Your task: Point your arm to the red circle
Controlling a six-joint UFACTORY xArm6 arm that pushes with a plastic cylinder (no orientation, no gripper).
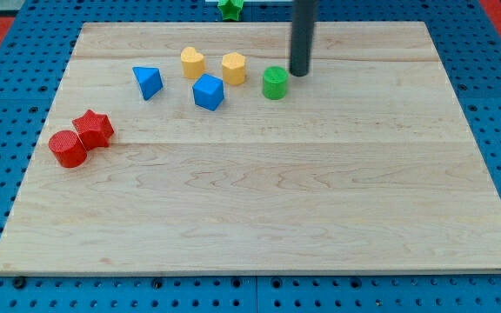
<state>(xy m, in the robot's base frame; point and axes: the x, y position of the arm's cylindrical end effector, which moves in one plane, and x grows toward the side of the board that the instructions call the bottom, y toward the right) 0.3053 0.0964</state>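
Camera view: my tip (pixel 298 73) beside green cylinder (pixel 274 83) — red circle (pixel 68 148) well apart.

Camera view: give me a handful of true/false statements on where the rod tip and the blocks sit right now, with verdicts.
1. My tip is just to the view's right of the green cylinder. True.
2. My tip is touching the red circle. False: the red circle lies far off at the view's left edge of the board, with the tip near the top.
3. The red star sits right against the red circle. True.
4. The blue cube is to the view's right of the green cylinder. False: it is to its left.
5. Two yellow blocks sit side by side near the view's top. True.
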